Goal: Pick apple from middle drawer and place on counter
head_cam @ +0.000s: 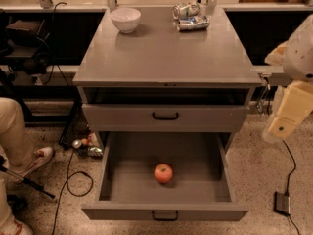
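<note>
In the camera view the round red-orange apple [163, 173] lies loose in the open wide grey middle drawer [166, 210], below the flat matte-grey counter [166, 58]. The cream gripper [286, 119] hangs well apart at the right, and I cannot tell whether it is spread or closed. Picking and placing both seem not yet done.

Looking like a robotics lab or test bay, not a home: lone grey drawer cabinet [166, 58] standing on a speckled floor [264, 180], black cables [67, 177] trailing across it w/ a power brick [282, 203], dark equipment [24, 38] sitting at left. Robot's cream gripper [281, 127] hanging at the right edge, beside the cabinet.
</note>
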You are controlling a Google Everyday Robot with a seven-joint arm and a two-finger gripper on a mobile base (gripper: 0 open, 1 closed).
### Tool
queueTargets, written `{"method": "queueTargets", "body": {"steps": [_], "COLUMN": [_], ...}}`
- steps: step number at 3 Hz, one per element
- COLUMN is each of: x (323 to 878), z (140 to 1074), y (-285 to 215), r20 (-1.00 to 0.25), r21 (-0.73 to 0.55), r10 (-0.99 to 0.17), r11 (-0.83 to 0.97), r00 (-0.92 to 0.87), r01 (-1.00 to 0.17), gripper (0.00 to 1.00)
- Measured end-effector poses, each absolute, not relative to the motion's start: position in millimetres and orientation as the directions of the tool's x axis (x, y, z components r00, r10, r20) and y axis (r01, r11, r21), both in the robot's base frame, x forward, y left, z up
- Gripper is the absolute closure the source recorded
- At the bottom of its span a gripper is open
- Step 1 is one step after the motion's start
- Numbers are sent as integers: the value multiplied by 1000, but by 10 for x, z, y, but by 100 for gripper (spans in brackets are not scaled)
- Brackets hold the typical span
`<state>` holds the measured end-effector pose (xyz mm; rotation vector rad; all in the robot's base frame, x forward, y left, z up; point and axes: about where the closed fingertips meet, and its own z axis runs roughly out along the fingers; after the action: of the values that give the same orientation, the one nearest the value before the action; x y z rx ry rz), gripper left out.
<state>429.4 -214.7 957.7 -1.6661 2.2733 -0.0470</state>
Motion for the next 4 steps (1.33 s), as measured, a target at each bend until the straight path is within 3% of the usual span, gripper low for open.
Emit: {"method": "queueTargets", "body": {"steps": [2,3,4], "x": [3876,3771,3921], "z": [8189,7600,7548], "y": [-1854,-1639,-1632], "r20": [-388,-417,-455], "r21": [51,113,60], "r10": [-774,-700,-680], "r11": [523,593,620], "r00": [-500,-580,-574], "r01": [-851,-797,-782], "gripper": [0,0,0]}}
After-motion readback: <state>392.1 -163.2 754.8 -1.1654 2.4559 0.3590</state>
